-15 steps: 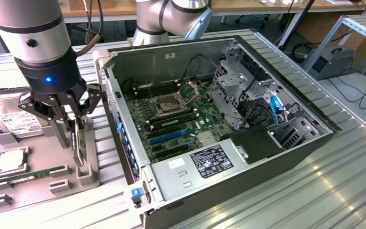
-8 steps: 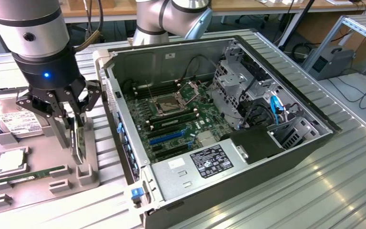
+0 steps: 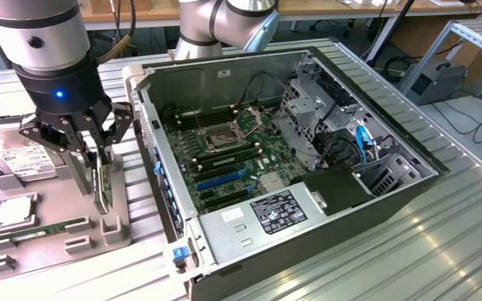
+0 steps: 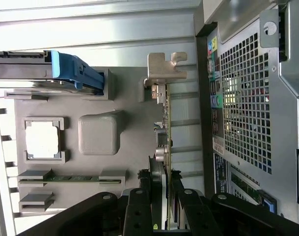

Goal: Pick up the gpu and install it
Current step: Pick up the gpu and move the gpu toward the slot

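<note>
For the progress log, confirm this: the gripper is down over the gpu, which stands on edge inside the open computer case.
Wrong: the gpu is held in the gripper above the grey holder tray beside the open computer case, not inside it. The exterior view shows this.

Gpu [image 4: 167, 129]: matt board edge, with a bright bare-metal end bracket [image 4: 164, 69]. Gripper [image 3: 93, 188]: black, satin sheen. Holder tray [image 4: 134, 142]: matt grey plastic, faintly grainy. Computer case [image 3: 224, 235]: dull grey sheet steel, perforated rear panel. Tabletop [image 3: 408, 251]: ribbed aluminium, glossy, reflecting light.
</note>
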Controlling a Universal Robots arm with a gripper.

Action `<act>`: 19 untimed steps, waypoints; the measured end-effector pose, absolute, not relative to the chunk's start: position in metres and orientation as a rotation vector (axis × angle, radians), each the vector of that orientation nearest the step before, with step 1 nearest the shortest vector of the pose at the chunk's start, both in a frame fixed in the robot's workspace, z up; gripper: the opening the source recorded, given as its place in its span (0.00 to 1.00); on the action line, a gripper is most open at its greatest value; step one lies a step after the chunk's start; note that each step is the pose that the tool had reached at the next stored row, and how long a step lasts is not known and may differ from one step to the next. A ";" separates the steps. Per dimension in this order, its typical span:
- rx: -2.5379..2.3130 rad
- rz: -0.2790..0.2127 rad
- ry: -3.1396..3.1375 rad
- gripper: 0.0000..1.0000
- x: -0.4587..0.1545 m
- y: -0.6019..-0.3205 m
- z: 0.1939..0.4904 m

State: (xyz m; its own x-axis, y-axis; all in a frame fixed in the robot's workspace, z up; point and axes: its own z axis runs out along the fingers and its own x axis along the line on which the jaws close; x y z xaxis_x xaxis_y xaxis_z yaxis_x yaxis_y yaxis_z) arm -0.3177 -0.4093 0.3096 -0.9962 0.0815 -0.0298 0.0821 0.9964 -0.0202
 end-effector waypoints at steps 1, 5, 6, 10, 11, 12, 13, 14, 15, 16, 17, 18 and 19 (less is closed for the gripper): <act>0.127 -0.033 3.110 0.27 -0.318 -0.409 0.310; 0.127 -0.033 3.110 0.27 -0.318 -0.409 0.313; 0.127 -0.033 3.110 0.27 -0.318 -0.409 0.313; 0.128 -0.033 3.110 0.27 -0.318 -0.409 0.317; 0.127 -0.033 3.110 0.27 -0.318 -0.409 0.321; 0.127 -0.033 3.110 0.27 -0.318 -0.409 0.326; 0.127 -0.033 3.110 0.27 -0.318 -0.409 0.332; 0.127 -0.033 3.110 0.27 -0.318 -0.409 0.340; 0.128 -0.033 3.110 0.27 -0.318 -0.409 0.349; 0.127 -0.033 3.110 0.27 -0.318 -0.409 0.356; 0.127 -0.033 3.110 0.27 -0.318 -0.409 0.358; 0.128 -0.033 3.110 0.27 -0.317 -0.409 0.362; 0.127 -0.033 3.110 0.27 -0.317 -0.409 0.366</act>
